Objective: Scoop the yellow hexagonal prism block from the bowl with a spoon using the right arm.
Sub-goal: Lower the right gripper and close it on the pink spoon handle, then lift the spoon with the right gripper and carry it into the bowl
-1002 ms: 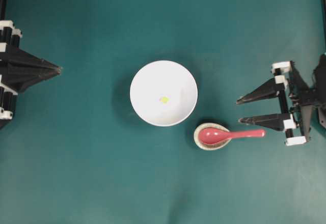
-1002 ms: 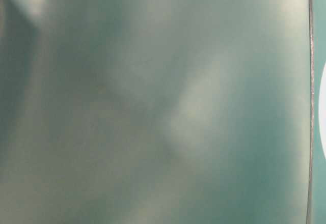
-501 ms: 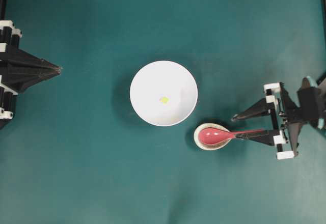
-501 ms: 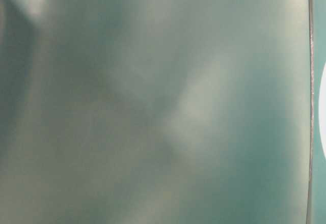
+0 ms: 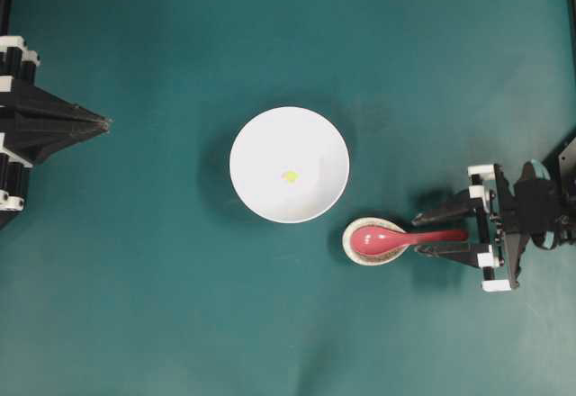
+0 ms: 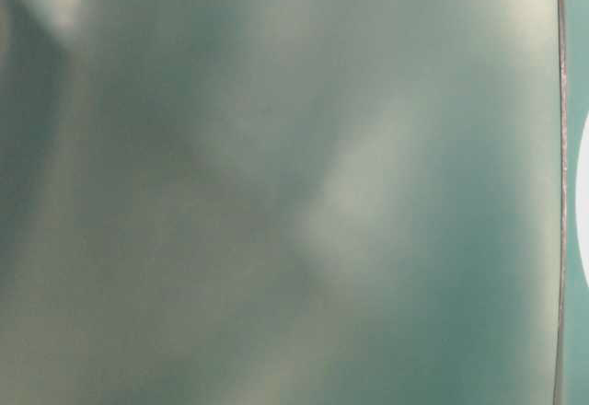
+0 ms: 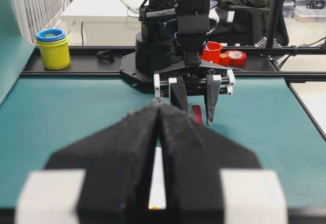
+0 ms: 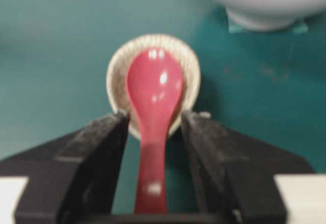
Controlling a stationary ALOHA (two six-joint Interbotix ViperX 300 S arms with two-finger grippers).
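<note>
From overhead, you have the bowl [image 5: 289,165] near the middle of the table [image 5: 162,306], with the yellow block [image 5: 290,176] lying inside it, a little off centre. Just beside the bowl, toward the table's right edge and near side, the spoon [image 5: 396,238] lies with its scoop in the spoon rest [image 5: 354,251] and its handle pointing at the right edge. Your right gripper [image 5: 420,235] is spread wide, one jaw on either side of the handle, not clamped on it. The left gripper [image 5: 103,124] sits at the left edge, jaws pressed together, holding nothing.

The table-level view is a blurred teal wash; the white sliver at its right edge may be the bowl [image 6: 583,207].

From the left wrist, you see the clenched left gripper [image 7: 157,109] up close and the right gripper [image 7: 194,113] facing it, with the spoon [image 7: 197,114] handle between its jaws.

From the right wrist, the spoon [image 8: 153,112] runs straight up the gap between the parted jaws, scoop in the spoon rest [image 8: 118,73], bowl [image 8: 265,2] beyond.
</note>
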